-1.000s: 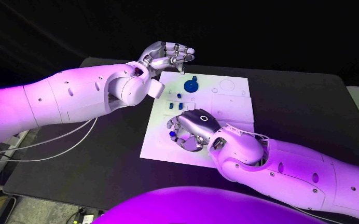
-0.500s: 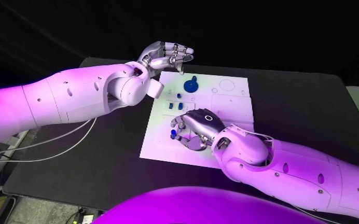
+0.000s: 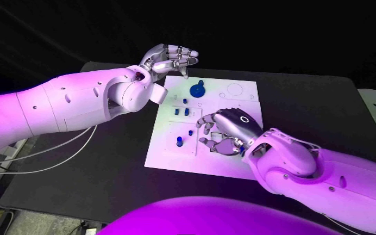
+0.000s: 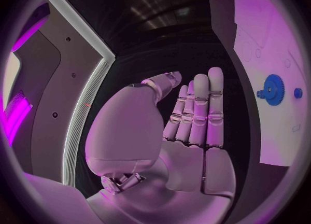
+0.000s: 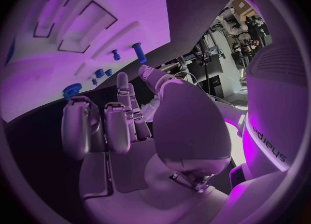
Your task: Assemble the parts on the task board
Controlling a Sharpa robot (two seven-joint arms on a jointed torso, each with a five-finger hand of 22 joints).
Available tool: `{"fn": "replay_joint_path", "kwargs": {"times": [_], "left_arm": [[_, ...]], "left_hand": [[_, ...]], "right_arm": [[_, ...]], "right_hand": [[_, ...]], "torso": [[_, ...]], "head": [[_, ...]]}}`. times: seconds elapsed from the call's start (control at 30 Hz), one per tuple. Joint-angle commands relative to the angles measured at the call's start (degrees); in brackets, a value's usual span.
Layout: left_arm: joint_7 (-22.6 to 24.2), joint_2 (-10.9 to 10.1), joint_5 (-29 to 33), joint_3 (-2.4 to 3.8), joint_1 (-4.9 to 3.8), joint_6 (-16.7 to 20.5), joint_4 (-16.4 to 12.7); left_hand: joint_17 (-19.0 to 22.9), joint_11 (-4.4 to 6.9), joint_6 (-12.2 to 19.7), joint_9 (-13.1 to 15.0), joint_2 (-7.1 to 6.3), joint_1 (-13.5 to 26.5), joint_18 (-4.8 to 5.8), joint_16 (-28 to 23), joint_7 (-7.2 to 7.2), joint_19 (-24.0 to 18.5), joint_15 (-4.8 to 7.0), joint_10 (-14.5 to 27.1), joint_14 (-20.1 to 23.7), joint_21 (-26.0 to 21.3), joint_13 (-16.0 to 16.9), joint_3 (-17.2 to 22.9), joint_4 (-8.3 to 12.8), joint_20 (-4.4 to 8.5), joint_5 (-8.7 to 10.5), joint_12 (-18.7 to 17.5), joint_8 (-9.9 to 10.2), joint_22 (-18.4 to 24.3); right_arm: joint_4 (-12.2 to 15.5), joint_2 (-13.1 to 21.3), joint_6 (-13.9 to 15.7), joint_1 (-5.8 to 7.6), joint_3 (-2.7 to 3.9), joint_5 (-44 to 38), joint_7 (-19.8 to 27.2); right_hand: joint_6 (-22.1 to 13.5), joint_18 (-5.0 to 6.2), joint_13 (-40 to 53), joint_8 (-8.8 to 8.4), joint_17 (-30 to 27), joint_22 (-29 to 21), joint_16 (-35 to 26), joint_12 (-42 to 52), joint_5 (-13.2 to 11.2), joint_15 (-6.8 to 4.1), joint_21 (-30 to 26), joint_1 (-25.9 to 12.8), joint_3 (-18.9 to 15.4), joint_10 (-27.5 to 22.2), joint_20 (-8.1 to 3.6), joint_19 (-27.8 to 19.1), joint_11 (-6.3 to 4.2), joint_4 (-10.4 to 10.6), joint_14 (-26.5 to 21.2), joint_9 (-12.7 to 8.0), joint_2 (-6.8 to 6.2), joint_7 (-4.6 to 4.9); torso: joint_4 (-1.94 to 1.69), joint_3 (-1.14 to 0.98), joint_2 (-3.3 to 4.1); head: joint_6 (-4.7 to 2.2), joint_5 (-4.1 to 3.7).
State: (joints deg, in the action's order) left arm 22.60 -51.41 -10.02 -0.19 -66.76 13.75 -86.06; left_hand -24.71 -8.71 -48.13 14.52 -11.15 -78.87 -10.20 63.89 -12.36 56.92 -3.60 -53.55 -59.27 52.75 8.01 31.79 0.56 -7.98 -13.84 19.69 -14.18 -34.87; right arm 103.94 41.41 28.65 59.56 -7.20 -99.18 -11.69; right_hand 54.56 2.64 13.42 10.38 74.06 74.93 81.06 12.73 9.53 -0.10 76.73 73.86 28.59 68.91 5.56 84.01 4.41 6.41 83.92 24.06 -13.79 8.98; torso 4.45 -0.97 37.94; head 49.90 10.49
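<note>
- Head view: the left hand (image 3: 168,58) hovers empty, fingers loosely curled, beyond the task board (image 3: 235,110). The right hand (image 3: 227,131) hangs above it, grasping nothing; small blue parts (image 3: 182,112) lie just beside its fingers.
- Left wrist view: fingers straight, nothing held; blue gear (image 4: 272,88) nearby.
- Right wrist view: fingers released; the word "sharpa" (image 5: 275,146) is on the robot's body.

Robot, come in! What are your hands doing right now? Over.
Left hand open, hovering past the white task board. Right hand open above board, holding nothing. Small blue parts and blue gear untouched. Nothing blocking.
</note>
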Motion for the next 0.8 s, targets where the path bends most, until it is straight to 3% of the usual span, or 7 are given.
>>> {"fn": "replay_joint_path", "kwargs": {"times": [0.03, 0.07, 0.17, 0.3, 0.4, 0.6, 0.8], "left_arm": [[0.33, -0.15, -0.07, 0.00, -0.04, -0.72, -0.22], [0.33, -0.21, -0.07, -0.02, -0.04, -0.71, -0.24], [0.33, -0.32, -0.07, -0.08, -0.04, -0.79, -0.30], [0.35, -0.42, -0.07, -0.17, -0.03, -0.86, -0.36], [0.38, -0.53, -0.07, -0.23, -0.03, -0.84, -0.46], [0.43, -0.71, -0.07, -0.28, -0.02, -0.85, -0.66], [0.46, -0.88, -0.07, -0.31, -0.02, -0.82, -0.87]], "left_hand": [[0.06, 0.13, 0.30, -0.05, 0.57, -0.10, -0.43, 0.32, -0.20, 0.08, -0.02, 0.43, 0.21, -0.24, -0.05, 0.00, 0.34, -0.41, -0.26, 0.19, 0.14, 0.06], [0.06, 0.13, 0.30, -0.05, 0.57, -0.10, -0.43, 0.32, -0.20, 0.08, -0.02, 0.43, 0.21, -0.24, -0.05, 0.00, 0.34, -0.41, -0.26, 0.19, 0.14, 0.06], [0.15, 0.11, 0.36, -0.08, 0.55, -0.12, -0.43, 0.37, -0.22, 0.06, -0.03, 0.58, 0.25, -0.21, -0.08, -0.04, 0.43, -0.42, -0.26, 0.34, 0.14, 0.05], [0.15, 0.11, 0.36, -0.08, 0.55, -0.12, -0.43, 0.37, -0.22, 0.06, -0.03, 0.58, 0.25, -0.21, -0.08, -0.04, 0.43, -0.42, -0.26, 0.34, 0.14, 0.05], [0.15, 0.11, 0.36, -0.08, 0.55, -0.12, -0.43, 0.37, -0.22, 0.06, -0.03, 0.58, 0.25, -0.21, -0.08, -0.04, 0.43, -0.42, -0.26, 0.34, 0.14, 0.05], [0.18, 0.10, 0.36, -0.09, 0.54, -0.07, -0.43, 0.39, -0.23, 0.05, -0.04, 0.61, 0.26, -0.21, -0.09, -0.08, 0.42, -0.43, -0.25, 0.41, 0.14, 0.05], [0.18, 0.10, 0.36, -0.09, 0.54, -0.07, -0.43, 0.39, -0.23, 0.05, -0.04, 0.61, 0.26, -0.21, -0.09, -0.08, 0.42, -0.43, -0.25, 0.41, 0.14, 0.05]], "right_arm": [[2.41, 3.38, 4.68, 1.08, 0.17, 9.33, 3.36], [3.28, 4.89, 4.73, 1.56, 0.22, 12.36, 3.56], [5.26, 9.02, 3.44, 2.91, 0.31, 20.64, 3.03], [6.03, 13.35, 0.73, 3.86, 0.33, 25.67, 0.70], [5.78, 16.38, -1.08, 4.19, 0.16, 26.87, -1.79], [6.04, 20.59, -2.87, 3.63, -0.27, 24.78, -6.65], [6.51, 21.22, -3.04, 2.51, -0.47, 21.73, -10.38]], "right_hand": [[1.23, -0.46, 1.90, 0.93, 1.74, 9.97, 1.18, 2.68, 0.31, -0.90, 2.88, 0.69, -0.31, 2.76, -0.70, 3.23, -0.99, 0.32, 3.24, 0.30, 0.26, -0.74], [1.83, -0.91, 4.08, 1.58, 3.73, 11.12, 2.43, 5.07, 0.35, -1.55, 5.12, 0.65, -0.84, 3.85, -1.23, 3.85, -1.56, 0.44, 3.72, 0.56, 0.19, -1.47], [2.49, -1.16, 10.91, 2.82, 4.20, 11.82, 2.87, 12.41, 0.30, -2.35, 6.37, -0.46, -2.47, 5.44, -2.06, 4.18, -2.67, 1.51, 3.85, 1.35, 0.60, -2.39], [1.10, -1.79, 43.98, 5.69, 5.71, 13.37, 4.04, 43.80, 0.52, -2.66, 9.36, -2.75, -5.88, 6.50, -2.31, 4.93, -3.08, 4.76, 4.21, 4.59, 1.82, -2.75], [0.01, -2.09, 54.49, 6.72, 7.53, 14.04, 5.10, 53.89, 0.57, -2.47, 10.78, -3.19, -7.57, 9.13, -2.37, 5.31, -2.87, 6.57, 4.54, 6.06, 1.91, -2.75], [-0.90, -2.42, 62.67, 7.34, 9.78, 14.69, 6.30, 62.05, 0.78, -2.31, 12.32, -4.03, -10.35, 12.32, -2.14, 5.73, -2.72, 9.14, 4.92, 7.15, 1.67, -2.61], [-0.51, -2.54, 64.46, 7.99, 10.34, 14.90, 6.60, 63.69, 1.03, -2.42, 12.84, -5.27, -12.51, 13.00, -2.20, 5.87, -2.89, 10.20, 5.01, 7.75, 1.92, -2.88]], "torso": [[0.23, 0.00, -0.08], [0.34, 0.00, -0.14], [0.56, 0.02, -0.29], [0.78, 0.15, -0.49], [0.93, 0.25, -0.55], [1.08, 0.27, -0.64], [1.13, 0.26, -0.57]], "head": [[-0.49, -0.70], [-0.64, -1.09], [-1.01, -2.22], [-1.33, -3.48], [-1.48, -4.37], [-1.34, -5.47], [-1.49, -6.06]]}}
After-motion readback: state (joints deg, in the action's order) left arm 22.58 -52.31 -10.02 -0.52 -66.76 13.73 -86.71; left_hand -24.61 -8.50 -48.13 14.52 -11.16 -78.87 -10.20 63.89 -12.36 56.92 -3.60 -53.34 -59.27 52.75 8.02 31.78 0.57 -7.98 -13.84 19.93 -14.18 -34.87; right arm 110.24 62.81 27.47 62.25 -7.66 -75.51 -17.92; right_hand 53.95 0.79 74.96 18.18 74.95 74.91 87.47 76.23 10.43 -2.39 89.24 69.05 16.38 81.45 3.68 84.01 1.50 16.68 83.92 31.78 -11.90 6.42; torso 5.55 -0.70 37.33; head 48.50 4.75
